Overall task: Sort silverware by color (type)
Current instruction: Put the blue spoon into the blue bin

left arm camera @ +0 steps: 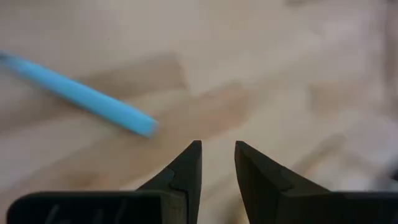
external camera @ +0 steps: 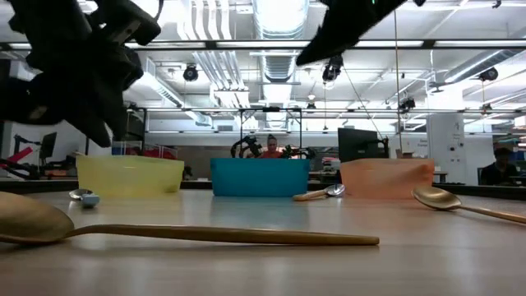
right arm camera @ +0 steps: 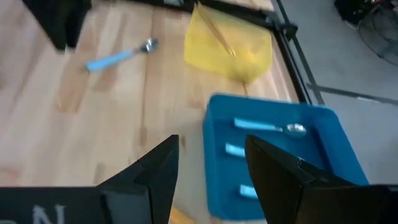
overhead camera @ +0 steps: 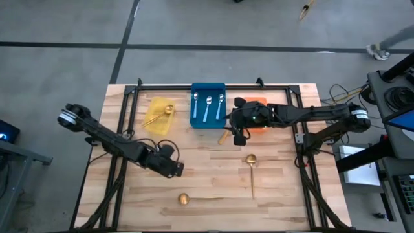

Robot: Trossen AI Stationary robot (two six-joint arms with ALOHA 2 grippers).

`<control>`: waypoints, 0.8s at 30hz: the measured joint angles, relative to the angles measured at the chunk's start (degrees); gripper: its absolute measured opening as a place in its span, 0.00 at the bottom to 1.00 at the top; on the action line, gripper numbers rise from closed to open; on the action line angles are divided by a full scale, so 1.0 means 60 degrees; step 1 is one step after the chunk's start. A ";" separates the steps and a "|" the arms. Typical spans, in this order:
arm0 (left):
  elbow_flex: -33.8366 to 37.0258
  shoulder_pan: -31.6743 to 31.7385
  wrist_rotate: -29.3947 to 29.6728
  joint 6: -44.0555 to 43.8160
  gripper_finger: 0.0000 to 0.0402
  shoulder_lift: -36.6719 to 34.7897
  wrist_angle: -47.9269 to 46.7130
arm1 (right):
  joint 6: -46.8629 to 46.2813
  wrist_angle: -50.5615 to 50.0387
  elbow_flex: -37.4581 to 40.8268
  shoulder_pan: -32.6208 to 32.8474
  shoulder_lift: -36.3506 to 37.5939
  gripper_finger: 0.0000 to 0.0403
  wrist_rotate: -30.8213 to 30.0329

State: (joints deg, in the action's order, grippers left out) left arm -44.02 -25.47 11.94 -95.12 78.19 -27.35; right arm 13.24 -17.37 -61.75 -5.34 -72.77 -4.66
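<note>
1. A light-blue-handled spoon with a small silver bowl [right arm camera: 119,55] is seen lying on the wooden tabletop [overhead camera: 213,175] in the right wrist view; in the high view it is hidden under the left arm, and only its blue handle is shown in the left wrist view.
2. Three light-blue-handled spoons [overhead camera: 208,107] are counted in the blue plastic bin [overhead camera: 207,122] from above.
3. Gold thin-handled cutlery [overhead camera: 159,115] is seen in the yellow plastic bin [overhead camera: 152,123]; how many pieces cannot be told.
4. Two all-gold spoons are found loose on the tabletop: one gold spoon near the front edge [overhead camera: 200,199] lying crosswise, and one gold spoon further right [overhead camera: 251,171] lying lengthwise.
5. An orange-handled spoon [external camera: 319,194] is shown by the low view on the tabletop just beside the orange plastic bin [external camera: 386,178].
6. The left end effector [left arm camera: 217,163] is held over bare wood near the blue handle, fingers slightly apart and empty.
7. The right end effector [right arm camera: 210,167] is poised by the blue bin, fingers apart, nothing held.
</note>
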 joint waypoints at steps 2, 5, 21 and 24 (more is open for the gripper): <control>-0.0539 0.0000 0.0271 -0.0361 0.19 0.0148 -0.1302 | 0.0034 0.0000 0.0223 -0.0169 0.0000 0.44 0.0005; -0.1232 0.0007 0.0540 -0.0962 0.19 0.0385 -0.2921 | 0.0289 -0.0011 0.0471 -0.0490 0.0000 0.44 0.0000; -0.1780 0.0102 0.0887 -0.3638 0.32 0.1811 -0.4953 | 0.0385 -0.0157 0.0713 -0.1892 0.0000 0.44 0.0012; -0.1765 0.0155 0.0945 -0.3845 0.38 0.2120 -0.5024 | 0.0466 -0.0149 0.0713 -0.1931 0.0000 0.44 0.0017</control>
State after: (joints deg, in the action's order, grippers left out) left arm -54.61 -24.55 17.61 -118.19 90.91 -57.49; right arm 16.03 -18.27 -57.47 -16.93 -72.77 -4.56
